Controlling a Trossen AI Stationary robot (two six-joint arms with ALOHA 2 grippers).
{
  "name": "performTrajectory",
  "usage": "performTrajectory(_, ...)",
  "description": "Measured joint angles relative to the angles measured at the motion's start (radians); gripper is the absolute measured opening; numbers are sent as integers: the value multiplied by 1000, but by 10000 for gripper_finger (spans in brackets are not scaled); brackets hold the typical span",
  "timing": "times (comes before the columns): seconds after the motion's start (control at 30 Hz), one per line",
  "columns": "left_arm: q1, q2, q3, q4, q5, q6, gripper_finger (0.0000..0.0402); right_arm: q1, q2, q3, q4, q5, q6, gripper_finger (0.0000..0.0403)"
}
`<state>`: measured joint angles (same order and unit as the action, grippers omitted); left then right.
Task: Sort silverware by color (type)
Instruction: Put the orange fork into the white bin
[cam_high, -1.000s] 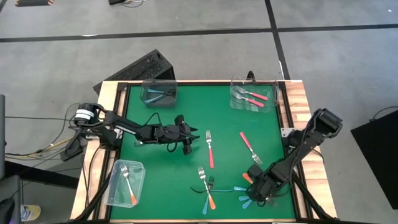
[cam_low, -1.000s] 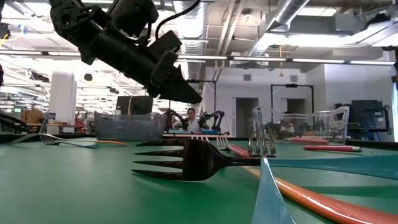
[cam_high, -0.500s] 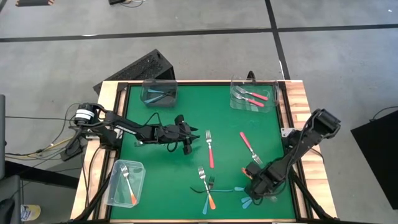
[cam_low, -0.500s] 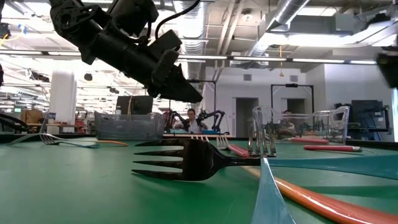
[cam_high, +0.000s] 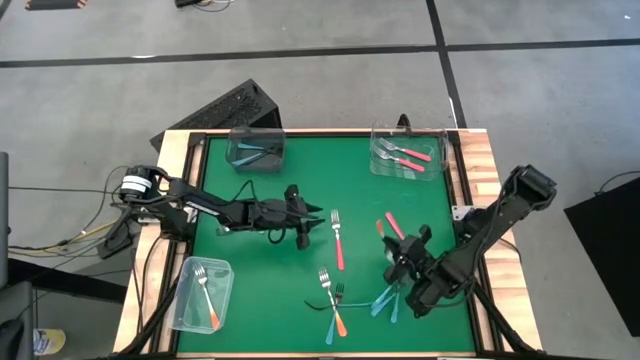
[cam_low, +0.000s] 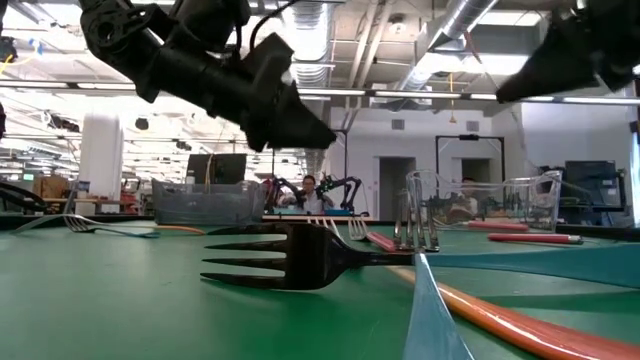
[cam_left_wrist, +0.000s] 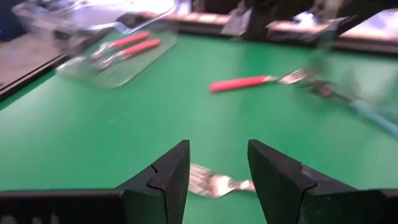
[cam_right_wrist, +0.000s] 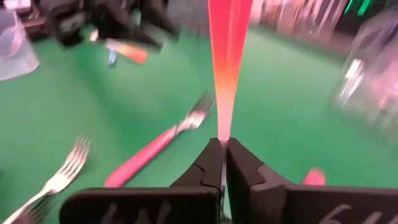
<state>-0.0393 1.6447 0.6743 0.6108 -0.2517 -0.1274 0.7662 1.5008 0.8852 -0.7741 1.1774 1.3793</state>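
My right gripper (cam_high: 396, 250) is shut on an orange-handled fork (cam_right_wrist: 226, 68), above the table's right half; it also shows high up in the low view (cam_low: 560, 55). My left gripper (cam_high: 306, 224) hovers open over the mat's middle, with the silver tines of a fork (cam_left_wrist: 214, 182) on the mat between its fingers, untouched. A pink fork (cam_high: 338, 242) and another pink fork (cam_high: 402, 232) lie flat on the mat. Teal forks (cam_high: 385, 300) lie near my right gripper. An orange fork (cam_high: 336, 320) lies crossed with others at the near edge. My right gripper pinches the orange fork's handle at its narrow end (cam_right_wrist: 222, 127) between its two shut fingers. The handle sticks out beyond the fingertips. The fork is lifted clear of the mat; its tines are hidden.
Three clear containers stand at the mat's edges: one with teal forks far left (cam_high: 257, 148), one with pink forks far right (cam_high: 408, 152), one with an orange fork near left (cam_high: 202, 292). Black rails (cam_high: 480, 160) frame the green mat.
My right gripper has risen from the near right of the mat and gone toward the far edge and the middle, taking the orange fork up with it. The teal forks beside it have turned from lying level to slanting. My left gripper has shifted a little toward the right.
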Motion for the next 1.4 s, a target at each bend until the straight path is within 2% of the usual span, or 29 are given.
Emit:
performTrajectory(0.17, -4, 4, 0, 114, 71, 8, 148, -40, 13, 0, 55, 151, -141, 21)
performTrajectory(0.37, -4, 11, 16, 210, 128, 95, 148, -95, 9, 0, 283, 166, -412, 20)
performTrajectory(0.53, -20, 11, 91, 192, 188, 167, 148, -151, 9, 0, 544, 58, -714, 20)
performTrajectory(0.7, -31, 42, 151, 154, 193, 216, 148, -208, -5, 2, 798, -88, -992, 20)
performTrajectory(0.87, -31, 64, 167, 123, 203, 214, 148, -230, -23, 2, 956, -160, -1217, 20)
performTrajectory(1.1, -33, 72, 170, 144, 282, 210, 148, -268, -33, 1, 1109, -303, -1376, 20)
performTrajectory(1.4, -40, 69, 169, 146, 396, 194, 148, -282, -34, 1, 1101, -317, -1430, 20)
